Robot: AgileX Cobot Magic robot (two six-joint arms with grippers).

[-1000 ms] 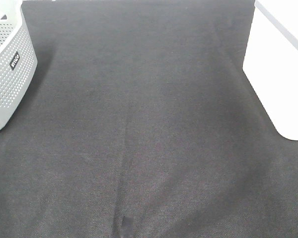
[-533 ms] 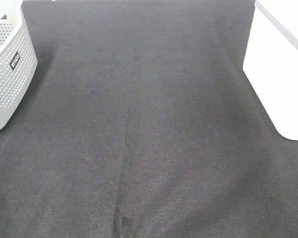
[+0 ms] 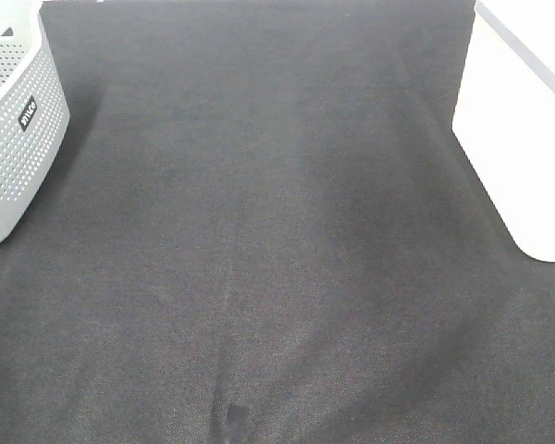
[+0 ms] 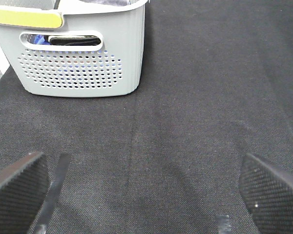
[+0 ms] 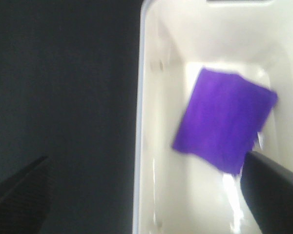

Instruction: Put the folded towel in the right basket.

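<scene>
Purple towel (image 5: 223, 119); white basket (image 5: 155, 117); grey perforated basket (image 4: 78, 73); black cloth (image 3: 259, 231).

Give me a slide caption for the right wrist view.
Purple folded towel lying in the white basket; right pincer open and empty.

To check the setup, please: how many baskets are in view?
2. The gray perforated basket stands at the left edge of the high view; the white basket at the right edge, holding the purple folded towel.

Worktop (image 3: 277, 240) — left basket (image 3: 14, 139) at its left edge, right basket (image 3: 523, 139) at its right edge, well apart. Folded towel (image 5: 224, 119) — lying inside the right basket, on its floor.
</scene>
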